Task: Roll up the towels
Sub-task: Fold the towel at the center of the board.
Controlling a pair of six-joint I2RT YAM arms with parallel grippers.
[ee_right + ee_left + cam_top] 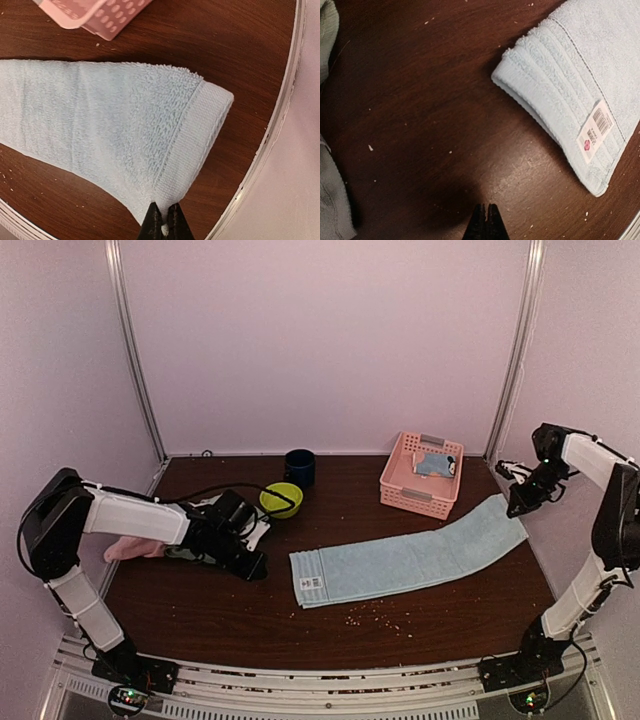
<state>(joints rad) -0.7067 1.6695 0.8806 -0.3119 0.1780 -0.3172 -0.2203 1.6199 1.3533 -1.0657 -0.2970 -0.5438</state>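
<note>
Progress: early, by my reading. The pale blue towel (410,560) lies on the counter (200,610) folded into a long flat strip, running from centre out toward 3 o'clock, with no roll started.

My right fingers (153,224) are pinched on its hemmed corner at the 3 o'clock end. My left fingers (479,225) are pressed together on nothing, just beside the strip's 9 o'clock end.

A pink towel (130,548) sits heaped at 9 o'clock, unrolled. A patterned towel (434,464) is bundled in the basket (402,490) at 1 o'clock; I cannot tell if it is rolled.

Writing: a white label (595,131) on the near hem carries a barcode and a small red round mark. The print is too small to read.
</note>
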